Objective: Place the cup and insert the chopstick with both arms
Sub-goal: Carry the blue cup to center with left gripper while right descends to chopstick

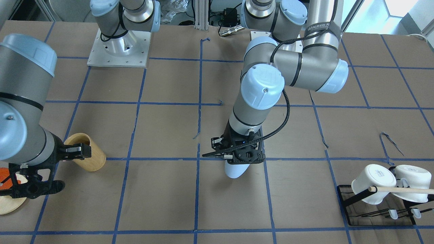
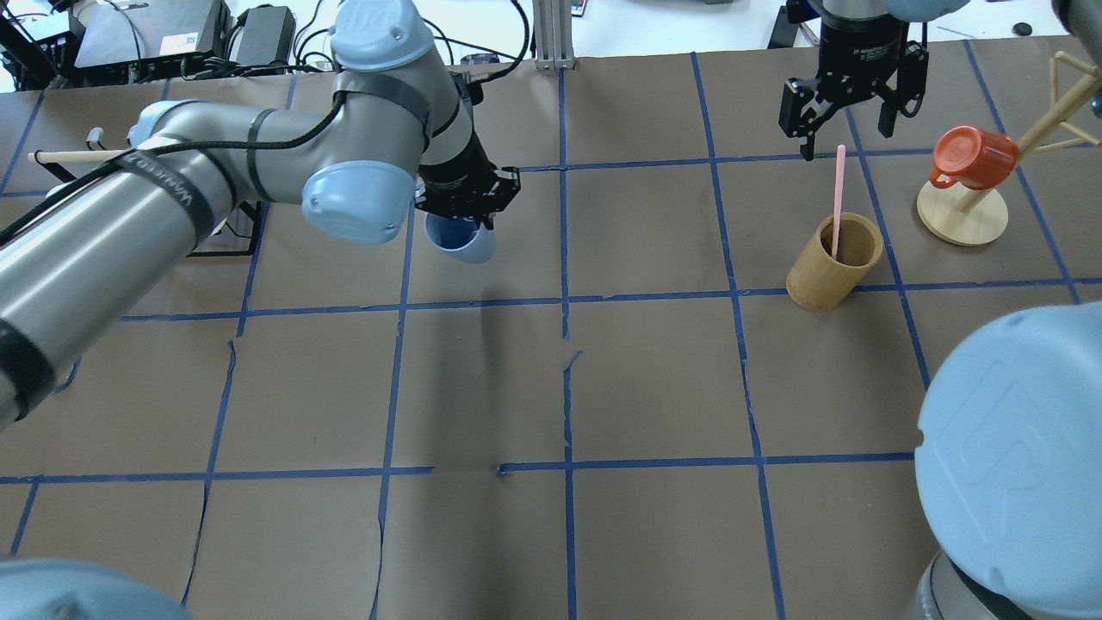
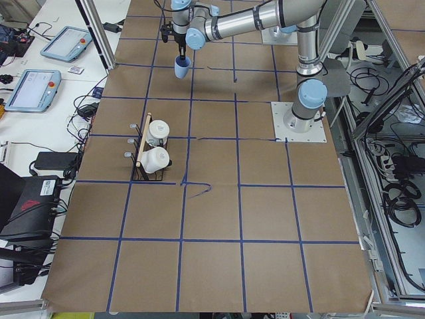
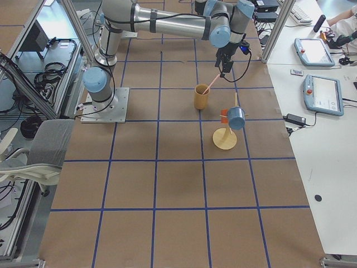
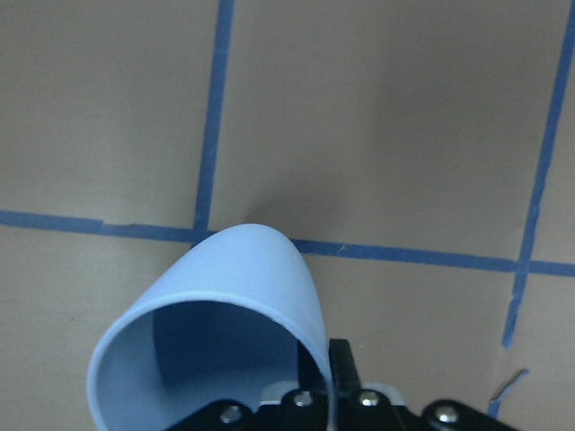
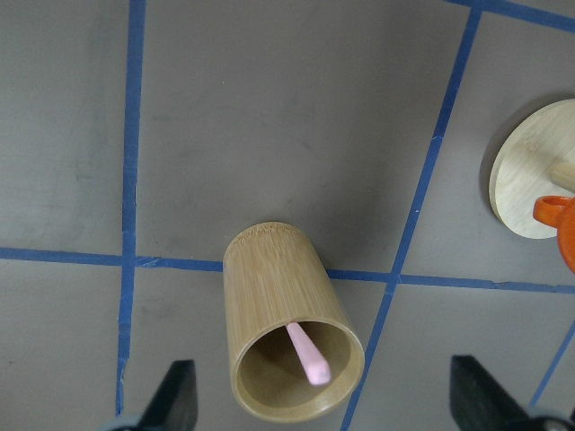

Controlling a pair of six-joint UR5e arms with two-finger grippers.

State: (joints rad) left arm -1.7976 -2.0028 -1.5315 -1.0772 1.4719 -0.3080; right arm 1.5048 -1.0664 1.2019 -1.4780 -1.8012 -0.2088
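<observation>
Cup (image 2: 467,245) clamped in left hand (image 2: 469,217) — right hand (image 2: 846,138) spread.

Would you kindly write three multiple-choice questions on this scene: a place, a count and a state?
1. The pink chopstick is: A in the bamboo holder; B lying flat; C hanging from a hook.
2. Number of white cups on the black rack: A one; B two; C four.
3. The left gripper is: A open, empty; B shut on a spoon; C shut on the blue cup.
Answers: A, it stands inside the holder; B, two hang side by side; C, it grips the cup's rim.
</observation>
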